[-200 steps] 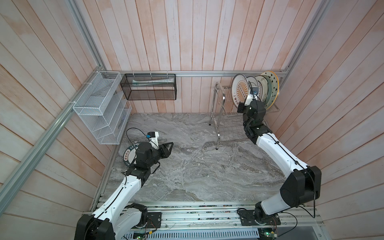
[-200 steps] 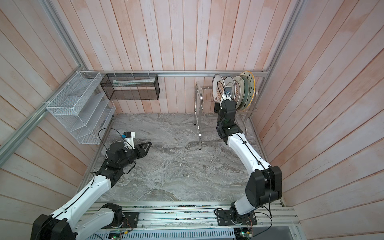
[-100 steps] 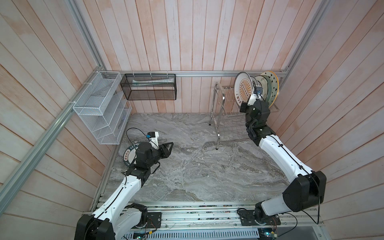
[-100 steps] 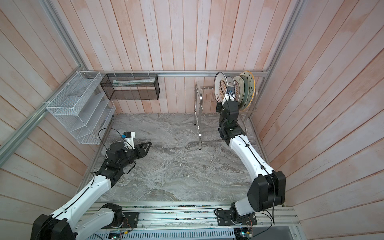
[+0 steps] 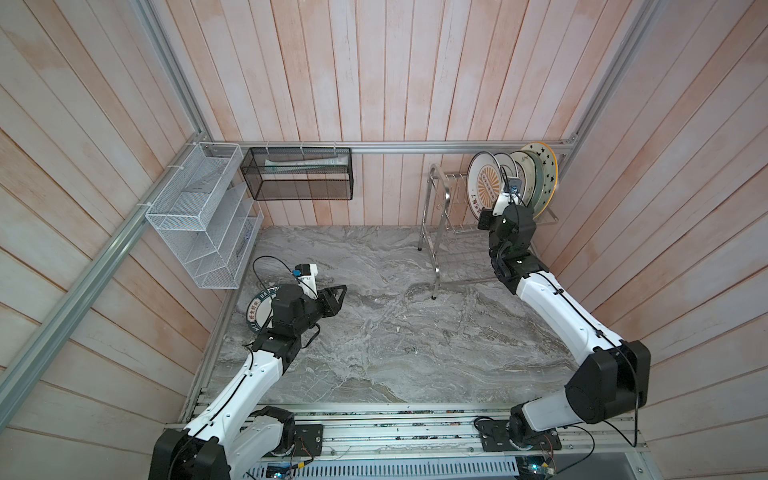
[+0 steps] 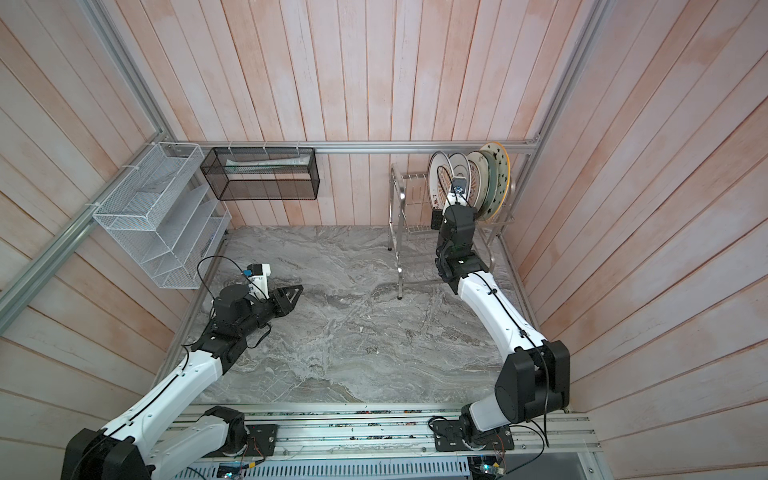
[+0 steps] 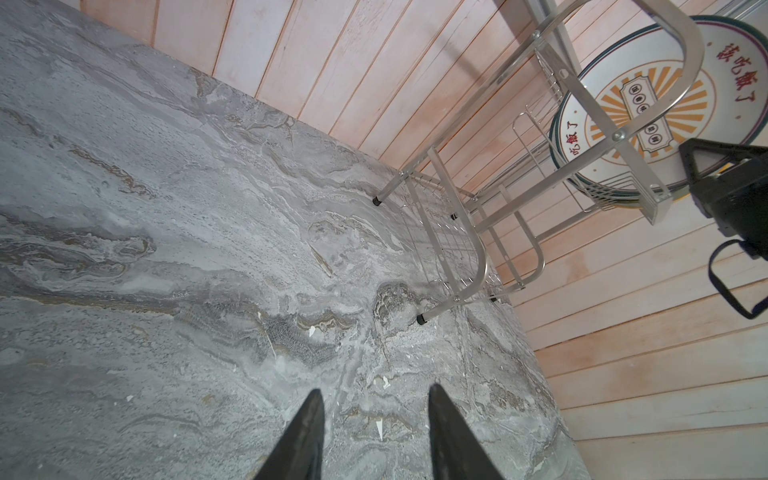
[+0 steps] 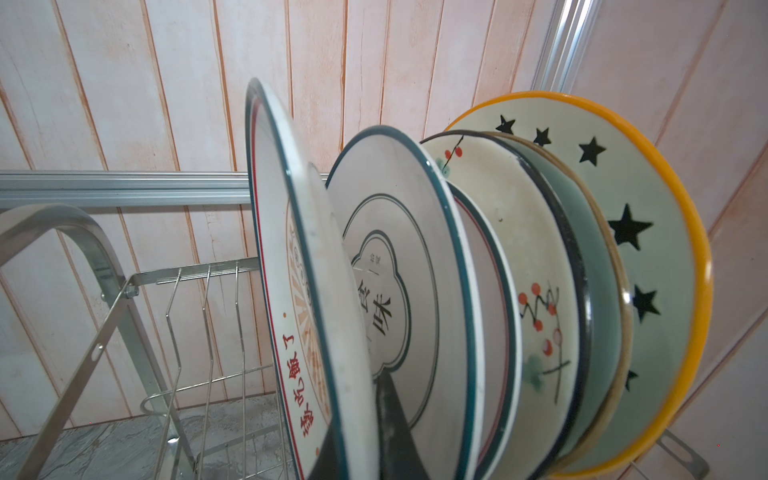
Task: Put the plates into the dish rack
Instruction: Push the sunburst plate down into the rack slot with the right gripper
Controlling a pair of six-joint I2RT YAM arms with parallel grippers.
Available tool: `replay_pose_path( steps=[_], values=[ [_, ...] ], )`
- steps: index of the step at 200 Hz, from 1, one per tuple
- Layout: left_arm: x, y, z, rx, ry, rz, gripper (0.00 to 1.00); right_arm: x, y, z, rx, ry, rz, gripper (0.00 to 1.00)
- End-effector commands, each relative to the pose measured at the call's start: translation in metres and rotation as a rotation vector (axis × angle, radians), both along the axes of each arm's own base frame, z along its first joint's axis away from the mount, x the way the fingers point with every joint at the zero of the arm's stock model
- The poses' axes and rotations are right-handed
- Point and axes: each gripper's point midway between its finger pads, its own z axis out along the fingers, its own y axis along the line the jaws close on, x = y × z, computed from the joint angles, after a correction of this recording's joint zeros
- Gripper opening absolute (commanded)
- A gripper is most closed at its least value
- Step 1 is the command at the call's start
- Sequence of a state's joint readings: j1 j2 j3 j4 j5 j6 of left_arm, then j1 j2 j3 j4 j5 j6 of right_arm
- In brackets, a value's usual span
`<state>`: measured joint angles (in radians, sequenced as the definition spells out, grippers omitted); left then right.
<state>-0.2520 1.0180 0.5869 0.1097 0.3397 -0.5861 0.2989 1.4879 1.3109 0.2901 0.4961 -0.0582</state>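
The steel dish rack (image 5: pixel 440 216) (image 6: pixel 399 216) (image 7: pixel 469 232) stands at the back right corner in both top views. Several plates stand upright in its upper tier, the yellow-rimmed star plate (image 5: pixel 544 170) (image 8: pixel 648 249) farthest right. My right gripper (image 5: pixel 484 215) (image 8: pixel 357 415) is shut on the lower rim of an orange sunburst plate (image 5: pixel 482 183) (image 6: pixel 436 178) (image 8: pixel 291 291), which stands at the left end of that row. My left gripper (image 5: pixel 338 291) (image 6: pixel 297 291) (image 7: pixel 374 390) is open and empty above the marble. A dark-green lettered plate (image 5: pixel 259 303) lies flat under the left arm.
A white mesh shelf basket (image 5: pixel 199 216) hangs on the left wall and a black mesh box (image 5: pixel 299 178) on the back wall. Wooden walls close in on three sides. Upright wire prongs (image 8: pixel 178 316) stand left of the held plate.
The right arm has shifted slightly with the sunburst plate, bringing it closer to the row in the rack. The left arm has not moved.
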Motion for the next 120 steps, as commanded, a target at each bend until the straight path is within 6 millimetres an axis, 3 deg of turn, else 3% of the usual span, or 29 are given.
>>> replay_pose_path(
  steps=[1, 54, 71, 120],
  values=[
    [-0.0038, -0.0027, -0.0015, 0.013, -0.006, -0.021, 0.43, -0.0088, -0.0045, 0.0222, 0.032, -0.073, -0.013, 0.0],
    [-0.0043, -0.0023, -0.0021, 0.015, -0.003, -0.021, 0.42, -0.0081, -0.0033, 0.0207, 0.032, -0.059, -0.008, 0.0],
    [-0.0044, -0.0026, -0.0025, 0.015, -0.002, -0.022, 0.43, -0.0067, -0.0022, 0.0196, 0.024, -0.051, -0.003, 0.19],
    [-0.0053, -0.0024, -0.0024, 0.017, -0.001, -0.024, 0.43, -0.0075, -0.0022, 0.0227, 0.026, -0.056, -0.002, 0.36]
  ],
)
